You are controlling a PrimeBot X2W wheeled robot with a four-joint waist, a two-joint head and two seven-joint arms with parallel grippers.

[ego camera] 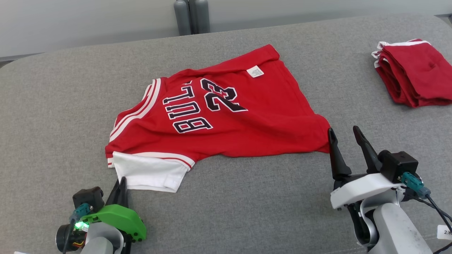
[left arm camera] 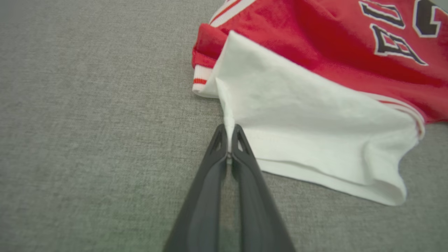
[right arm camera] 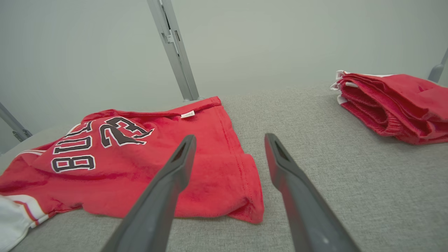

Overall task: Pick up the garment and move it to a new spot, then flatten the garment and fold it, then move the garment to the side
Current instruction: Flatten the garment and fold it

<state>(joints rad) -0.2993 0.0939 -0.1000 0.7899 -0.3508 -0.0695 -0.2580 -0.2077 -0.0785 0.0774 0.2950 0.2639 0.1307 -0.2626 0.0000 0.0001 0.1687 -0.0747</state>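
Left gripper (left arm camera: 229, 131): fingers pressed together, pinching a thin ridge of the white sleeve (left arm camera: 297, 126) at its near edge. Only a narrow fold of cloth sits between the tips, so the hold is judged shallow.

Right gripper (ego camera: 342, 131): fingers spread, tips just beside the red hem corner (ego camera: 317, 141), nothing between them.

Garment (ego camera: 226, 120): red jersey with dark lettering, lying spread but rumpled about midway across the grey padded surface (ego camera: 53, 106). Sleeve end is toward the robot's left, hem toward its right.

Handling, judged: light, limp knit with no stiffness. It will sag between two holds and drag on the padding, and a single layer may slip out of a shallow pinch. Best holds look to be the sleeve edge and the near hem corner, taking both layers so it lifts taut.

Farther back: small white label (ego camera: 255, 71) on the far hem. Far right: folded red pile (ego camera: 413, 74), well apart.
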